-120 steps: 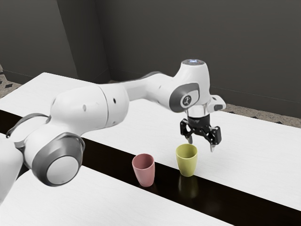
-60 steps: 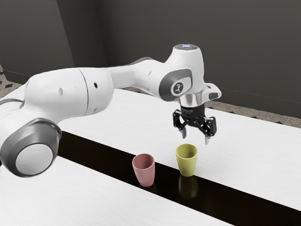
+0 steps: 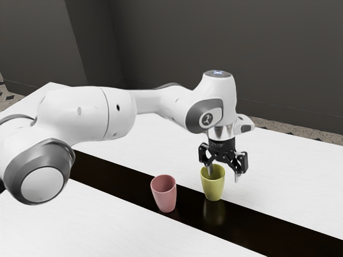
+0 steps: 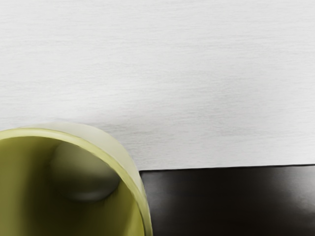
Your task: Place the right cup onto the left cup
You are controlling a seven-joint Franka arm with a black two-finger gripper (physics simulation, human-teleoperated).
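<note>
My gripper (image 3: 223, 174) is open at the rim of the yellow cup (image 3: 213, 188) in the exterior view, one fingertip over the cup's mouth and the other beyond its right side. Whether a finger touches the cup, I cannot tell. Upright on the dark strip, the pink cup (image 3: 165, 196) stands apart from the yellow one, toward the exterior view's left. Looking down from my hand, the wrist view has the open mouth of the yellow cup (image 4: 74, 172) close below.
A glossy dark strip (image 3: 257, 225) crosses the white table (image 3: 295, 176) beneath the cups. Behind the table's far edge are a patterned floor (image 3: 273, 127) and a dark grey wall (image 3: 289, 59).
My hand first rose and shifted toward the exterior view's left, then came down to the yellow cup's rim. Both cups have stayed where they were.
</note>
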